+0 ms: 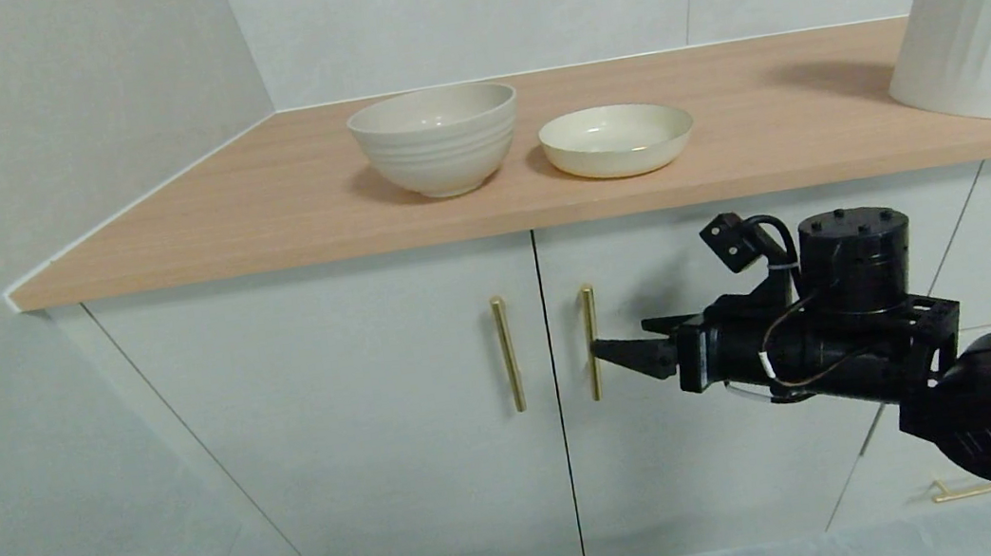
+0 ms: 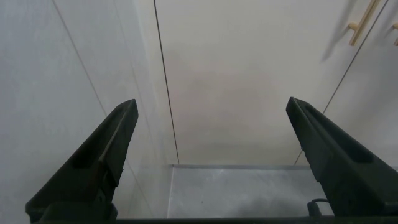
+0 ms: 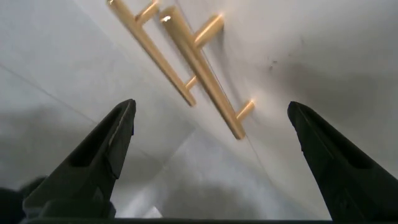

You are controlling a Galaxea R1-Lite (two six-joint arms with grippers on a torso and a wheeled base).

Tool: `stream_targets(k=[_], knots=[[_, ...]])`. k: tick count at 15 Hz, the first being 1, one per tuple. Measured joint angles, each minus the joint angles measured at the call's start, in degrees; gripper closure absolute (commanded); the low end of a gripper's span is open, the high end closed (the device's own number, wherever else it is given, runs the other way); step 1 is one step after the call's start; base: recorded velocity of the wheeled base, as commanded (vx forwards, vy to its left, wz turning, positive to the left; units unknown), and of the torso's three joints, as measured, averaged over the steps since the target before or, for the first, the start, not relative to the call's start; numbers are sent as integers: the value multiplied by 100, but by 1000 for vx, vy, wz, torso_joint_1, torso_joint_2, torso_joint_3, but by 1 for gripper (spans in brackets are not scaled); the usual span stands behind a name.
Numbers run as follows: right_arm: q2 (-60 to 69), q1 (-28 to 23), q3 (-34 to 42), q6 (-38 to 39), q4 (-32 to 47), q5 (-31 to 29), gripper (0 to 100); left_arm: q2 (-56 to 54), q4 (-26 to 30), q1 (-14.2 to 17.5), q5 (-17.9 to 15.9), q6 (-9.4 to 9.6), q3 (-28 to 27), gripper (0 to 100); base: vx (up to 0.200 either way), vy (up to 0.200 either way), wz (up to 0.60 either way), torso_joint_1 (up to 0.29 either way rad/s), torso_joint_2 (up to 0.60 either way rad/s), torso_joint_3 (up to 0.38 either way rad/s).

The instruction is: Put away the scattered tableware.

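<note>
Shallow bowl (image 1: pixel 617 139) sits above right end effector (image 1: pixel 603 351).

The right gripper (image 1: pixel 603 352) is finished in matt black, with tapered wedge fingers (image 1: pixel 638 357). Behind the jaws a screw-topped cylinder (image 1: pixel 855 259) is seen, and thin black cables (image 1: pixel 778 233) are bound by a white tie (image 1: pixel 764 363).

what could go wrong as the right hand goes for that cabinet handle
1. The two brass handles sit close together. The open right hand, now at the right door handle, might also catch the left door handle and pull both doors.
2. The shallow bowl sits near the front edge of the countertop, above that door. If the arm lifts from here, it could knock that edge.
</note>
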State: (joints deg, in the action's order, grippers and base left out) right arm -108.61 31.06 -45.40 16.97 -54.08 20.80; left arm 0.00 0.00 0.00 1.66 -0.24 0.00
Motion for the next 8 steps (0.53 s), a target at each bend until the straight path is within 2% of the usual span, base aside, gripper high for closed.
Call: stream_targets(k=[4, 8], knots=[[-550, 157, -140, 827, -1252, 93, 0, 0, 0, 0, -2, 2, 0, 0, 0, 0, 0, 0, 0, 0], [-928, 328, -187, 889, -1386, 140, 0, 0, 0, 0, -2, 2, 0, 0, 0, 0, 0, 0, 0, 0]])
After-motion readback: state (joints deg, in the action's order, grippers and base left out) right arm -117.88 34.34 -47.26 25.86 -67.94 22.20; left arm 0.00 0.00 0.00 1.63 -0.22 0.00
